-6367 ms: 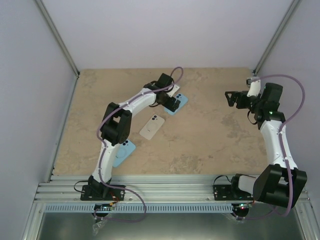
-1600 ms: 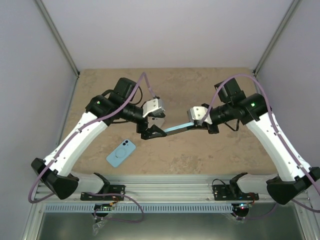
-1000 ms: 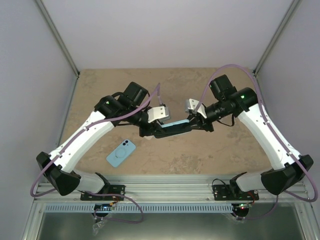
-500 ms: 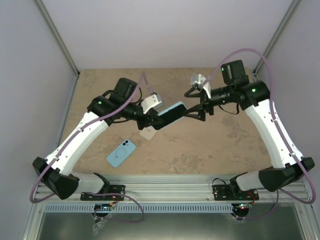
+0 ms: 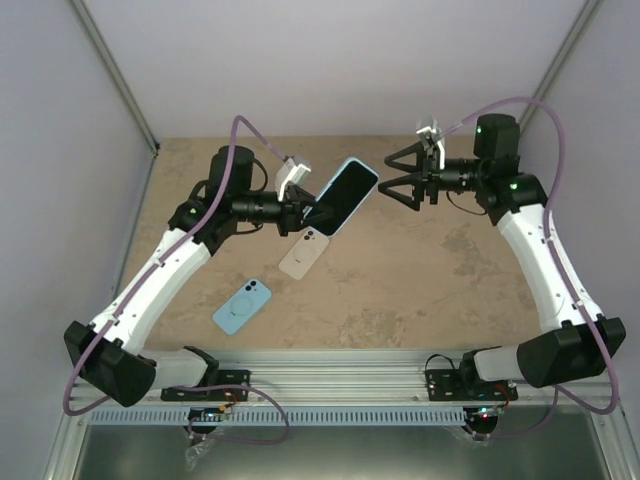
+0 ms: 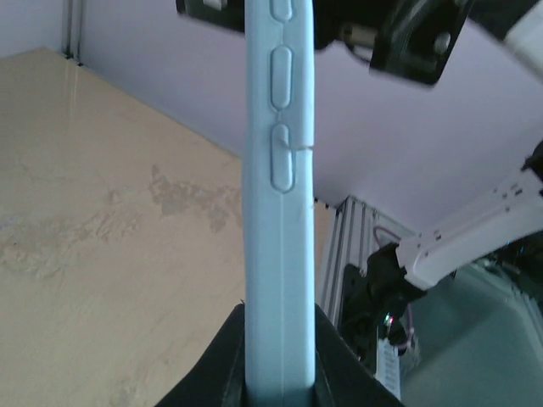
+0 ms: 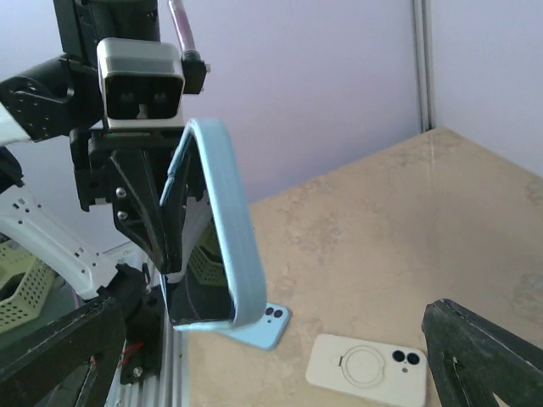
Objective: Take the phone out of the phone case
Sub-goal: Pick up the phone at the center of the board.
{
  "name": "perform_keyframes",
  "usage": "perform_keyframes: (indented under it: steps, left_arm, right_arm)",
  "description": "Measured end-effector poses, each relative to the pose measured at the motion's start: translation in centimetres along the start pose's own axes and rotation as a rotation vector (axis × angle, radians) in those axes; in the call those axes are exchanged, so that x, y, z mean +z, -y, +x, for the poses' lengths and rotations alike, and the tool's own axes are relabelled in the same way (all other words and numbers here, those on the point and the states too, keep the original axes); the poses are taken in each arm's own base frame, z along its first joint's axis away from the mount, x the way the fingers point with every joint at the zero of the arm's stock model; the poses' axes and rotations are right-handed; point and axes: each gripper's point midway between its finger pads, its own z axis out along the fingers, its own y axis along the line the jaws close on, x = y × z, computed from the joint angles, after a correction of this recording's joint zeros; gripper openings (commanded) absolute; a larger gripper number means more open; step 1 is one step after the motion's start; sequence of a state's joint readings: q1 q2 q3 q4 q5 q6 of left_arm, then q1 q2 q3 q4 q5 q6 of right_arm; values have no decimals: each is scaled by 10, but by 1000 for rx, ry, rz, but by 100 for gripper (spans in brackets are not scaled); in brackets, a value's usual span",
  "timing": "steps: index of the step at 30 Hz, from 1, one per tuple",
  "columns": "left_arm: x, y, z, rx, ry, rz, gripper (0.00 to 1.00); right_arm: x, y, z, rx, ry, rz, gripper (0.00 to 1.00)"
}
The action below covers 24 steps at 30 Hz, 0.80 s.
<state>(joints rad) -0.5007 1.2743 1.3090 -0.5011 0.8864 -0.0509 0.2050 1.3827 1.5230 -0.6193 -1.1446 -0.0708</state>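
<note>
Seen from overhead, a spare blue case [image 5: 242, 305] lies flat at about 8 o'clock from the middle of the table [image 5: 430, 290], its back facing up. At 1 o'clock from it, the left gripper [image 5: 306, 213] is clamped on the lower end of the light-blue phone case [image 6: 278, 254] and holds it up off the table. The left wrist view shows a finger [image 6: 227, 366] pressed against each broad face, with the button edge turned to the camera. The case is tilted, its long axis running from 7 o'clock to 1 o'clock, and the phone [image 5: 338, 198] sits inside it with its dark screen showing. Directly below the held end, a cream case [image 5: 303, 253] lies on the table with its ring and lenses up. At 3 o'clock from the held case, clear of it, the right gripper [image 5: 392, 176] points toward 9 o'clock with its fingers spread wide and nothing between them.
</note>
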Motion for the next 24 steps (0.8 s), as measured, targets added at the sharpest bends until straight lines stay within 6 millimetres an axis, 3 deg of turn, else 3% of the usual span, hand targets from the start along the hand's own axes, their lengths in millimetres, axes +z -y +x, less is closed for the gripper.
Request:
perform_keyframes:
  steps: [9,14,21,24]
  left_arm:
    - [9,-9,-26,-110,115,54,0]
    - [16,-15,-33,-175,162,89,0]
    - [23,-25,-25,-253,172,99,0]
    - [22,-24,-26,-246,181,109,0]
  right_arm:
    - [13,26,13,241,161,-32,91]
    - [20,29,2,337,237,-95,86]
    - [33,0,-15,355,264,-195,62]
    - [35,0,-15,384,273,-196,51]
